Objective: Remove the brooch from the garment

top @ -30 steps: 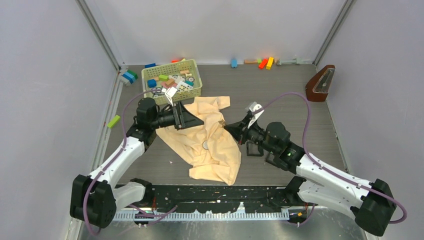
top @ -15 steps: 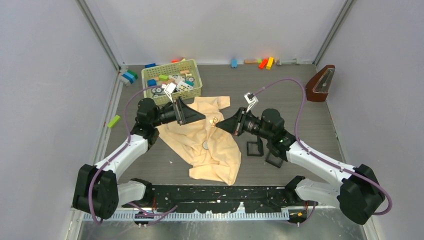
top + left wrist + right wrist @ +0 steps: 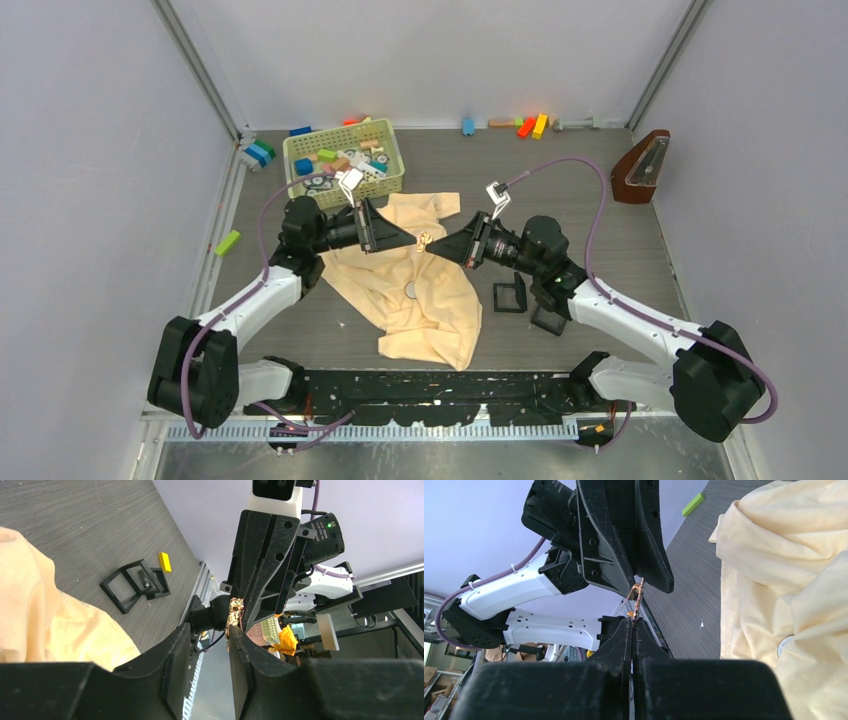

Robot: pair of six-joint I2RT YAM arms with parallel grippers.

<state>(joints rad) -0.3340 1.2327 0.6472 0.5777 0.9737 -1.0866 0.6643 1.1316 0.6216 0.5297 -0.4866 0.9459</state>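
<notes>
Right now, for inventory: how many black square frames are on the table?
2: one black square frame beside the cream garment, the other just right of it. Possibly more hidden.

The left arm and right arm have white shells and black joints, each with 1 purple cable. The fingers are black wedges (a green light glows on 1 wrist).

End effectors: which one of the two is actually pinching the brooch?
The right end effector: its jaws are shut on one end of the brooch, while the left end effector has its jaws standing apart on either side of it.
</notes>
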